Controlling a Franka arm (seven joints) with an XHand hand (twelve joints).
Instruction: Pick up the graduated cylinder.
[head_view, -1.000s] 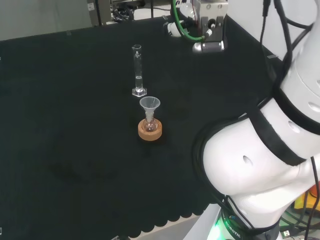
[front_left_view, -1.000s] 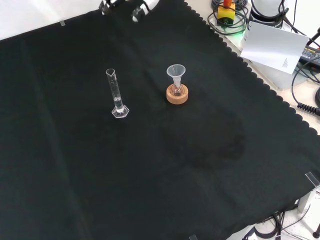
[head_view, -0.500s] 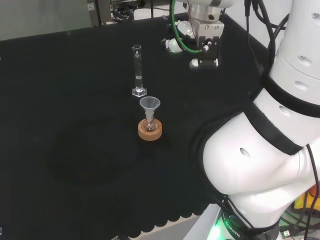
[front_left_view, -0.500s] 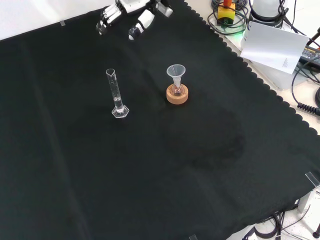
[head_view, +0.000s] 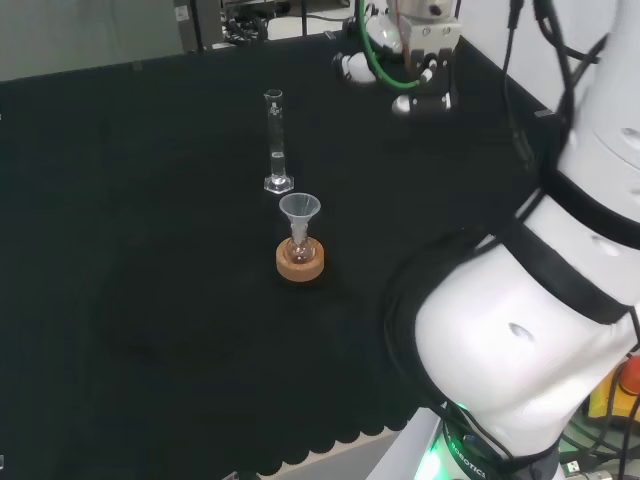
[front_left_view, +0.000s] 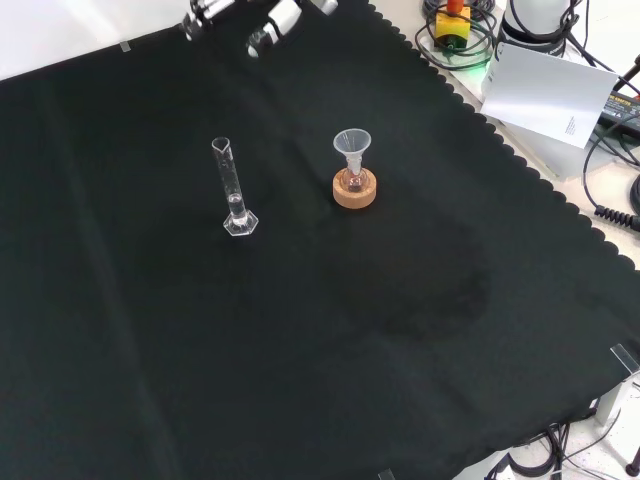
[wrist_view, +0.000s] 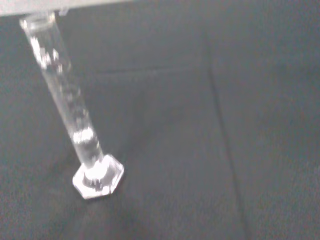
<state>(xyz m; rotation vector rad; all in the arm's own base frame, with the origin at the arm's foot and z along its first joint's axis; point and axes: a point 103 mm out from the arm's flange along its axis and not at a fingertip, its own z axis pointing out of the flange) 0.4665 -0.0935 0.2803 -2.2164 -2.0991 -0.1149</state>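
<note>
Graduated cylinder stands upright on the worktop, well apart from the robot hand, w/ a funnel-topped flask just beyond it. Robot hand holds nothing; can't tell finger spread. Prob. light, slick, fragile glass, tips easily: grip mid-tube, above hex base.

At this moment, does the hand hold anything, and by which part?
Nothing is held. The hand is apart from the graduated cylinder, which stands free on the cloth.
</note>
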